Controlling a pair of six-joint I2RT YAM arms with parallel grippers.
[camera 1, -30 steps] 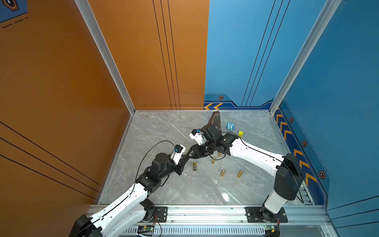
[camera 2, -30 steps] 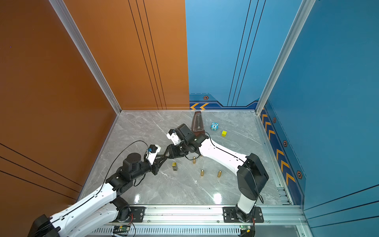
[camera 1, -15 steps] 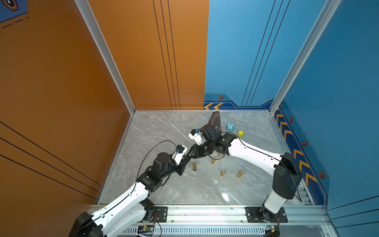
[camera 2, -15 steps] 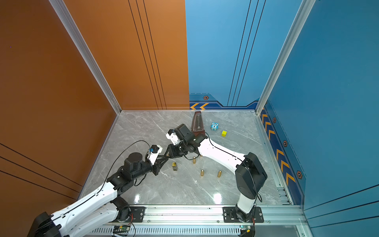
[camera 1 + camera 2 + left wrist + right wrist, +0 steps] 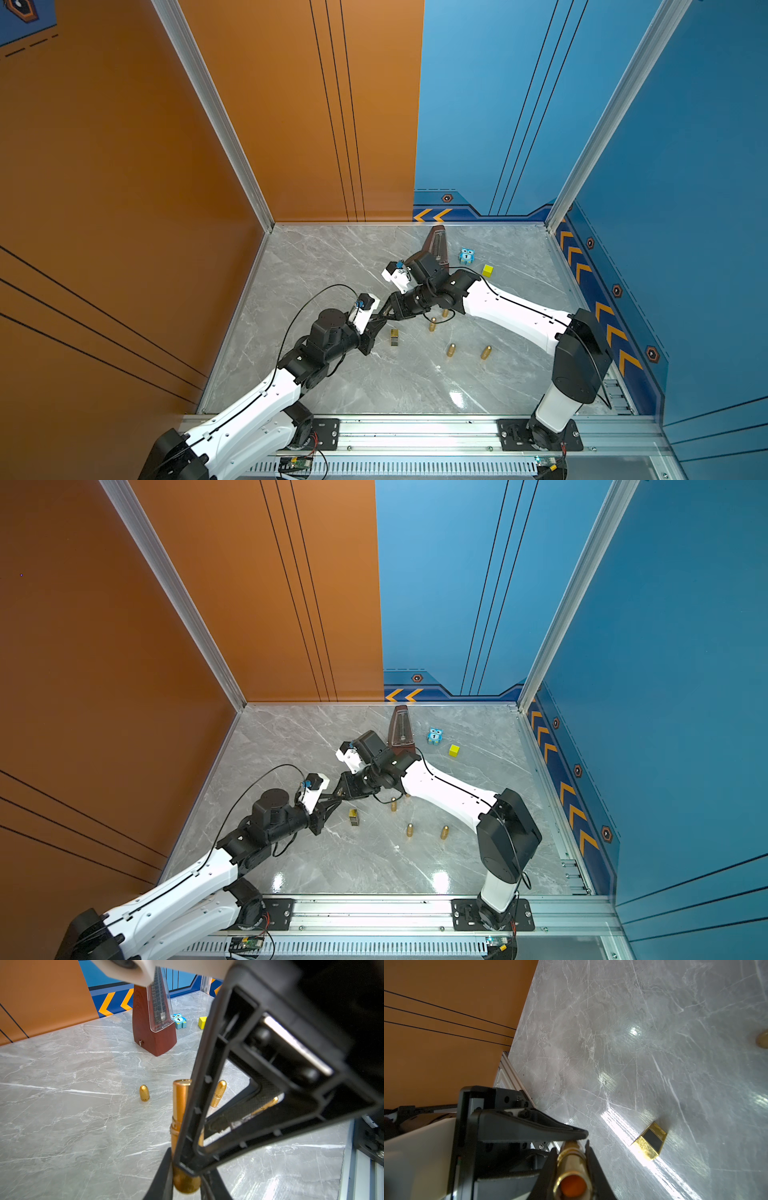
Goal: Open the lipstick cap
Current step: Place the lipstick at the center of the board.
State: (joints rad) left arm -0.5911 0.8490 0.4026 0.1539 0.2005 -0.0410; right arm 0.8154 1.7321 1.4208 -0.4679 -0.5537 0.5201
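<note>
Your left pincer (image 5: 185, 1176) and right pincer (image 5: 572, 1145) each clamp one end of the lipstick (image 5: 180, 1101), lifted so you can pull them apart.

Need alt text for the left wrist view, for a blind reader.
A gold lipstick tube is gripped at one end by the left gripper and further along by the right gripper. Behind, on the grey marble table, stand three gold bullet-shaped lipsticks, a reddish-brown wooden metronome, a blue owl block and a yellow cube.
</note>
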